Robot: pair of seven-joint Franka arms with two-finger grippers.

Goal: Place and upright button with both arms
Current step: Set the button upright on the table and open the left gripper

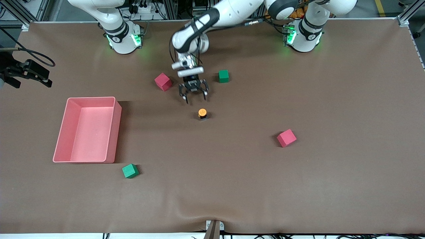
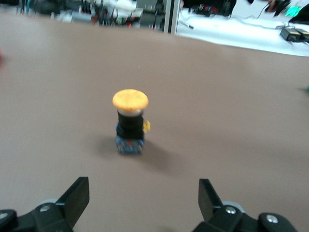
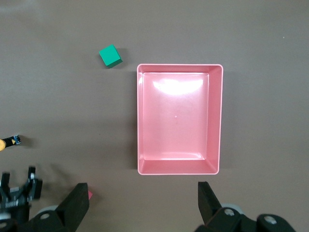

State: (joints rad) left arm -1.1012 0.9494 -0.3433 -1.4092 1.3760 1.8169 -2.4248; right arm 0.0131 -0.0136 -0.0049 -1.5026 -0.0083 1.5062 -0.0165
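The button stands upright on the brown table mat, orange cap up on its short black body. My left gripper hangs low over the mat just beside it, on the side toward the robot bases, open and empty. In the left wrist view the button stands ahead of the spread fingers, apart from them. My right gripper is open and empty, high over the mat beside the pink tray. It shows in the front view. The button's edge also shows in the right wrist view.
The pink tray lies toward the right arm's end. A red cube and a green cube flank the left gripper. Another red cube and green cube lie nearer the front camera. My right gripper overhangs the table's edge.
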